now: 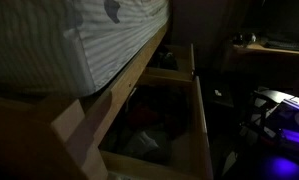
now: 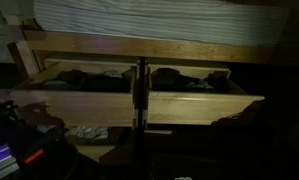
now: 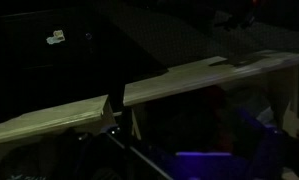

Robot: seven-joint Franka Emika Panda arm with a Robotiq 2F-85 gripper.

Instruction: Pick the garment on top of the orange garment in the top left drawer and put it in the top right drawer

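Note:
The scene is very dark. In an exterior view two top drawers stand open under a bed: the top left drawer and the top right drawer. Dark crumpled garments lie in the left one, and more garments in the right one. I cannot make out an orange garment or which piece lies on top. My arm shows only as a dim shape with a purple glow, away from the drawers. The wrist view shows a wooden rail and darkness, with no jaws discernible.
A striped mattress overhangs the drawers and also shows in an exterior view. A lower drawer is open with a pale garment in it. A dark narrow gap lies between the two top drawers.

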